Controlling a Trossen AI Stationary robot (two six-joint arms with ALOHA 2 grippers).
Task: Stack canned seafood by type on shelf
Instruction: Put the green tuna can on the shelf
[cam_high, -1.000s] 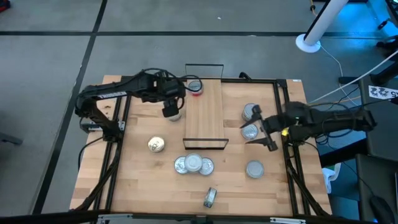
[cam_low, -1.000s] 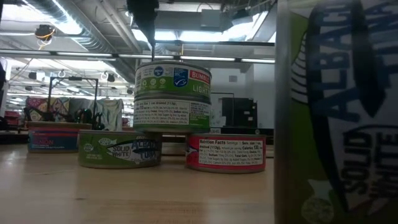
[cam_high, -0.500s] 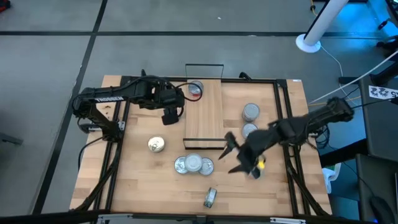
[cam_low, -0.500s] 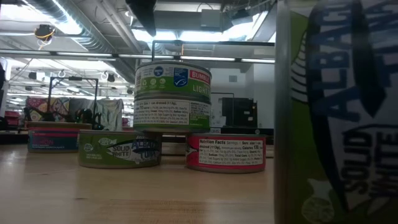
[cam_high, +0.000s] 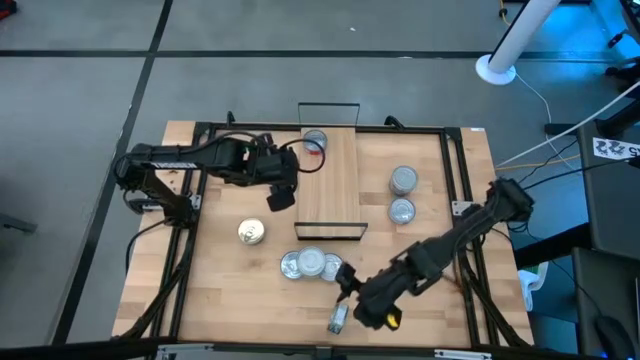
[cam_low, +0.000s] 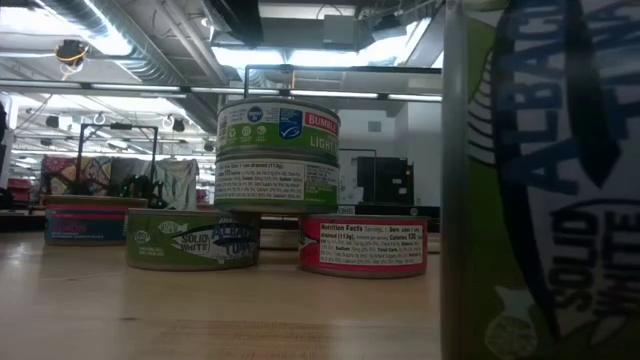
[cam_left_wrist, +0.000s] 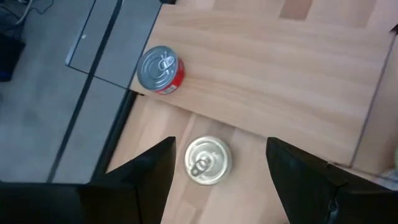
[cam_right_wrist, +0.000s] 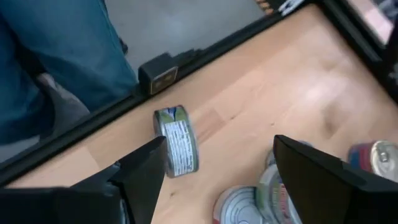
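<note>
My right gripper (cam_high: 352, 297) is hovering wide open, empty, beside the tipped tin (cam_high: 338, 318) | my left gripper (cam_high: 281, 193) is gaping empty left of the shelf (cam_high: 332, 180)

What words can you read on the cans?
"BUMBLE" and "LIGHT": the top can of the stack.
"SOLID WHITE": the green can on the table.
"Nutrition Facts": the red can.
"SOLID WHITE": the big close can.
Smaller print on all cans: too small to read.
</note>
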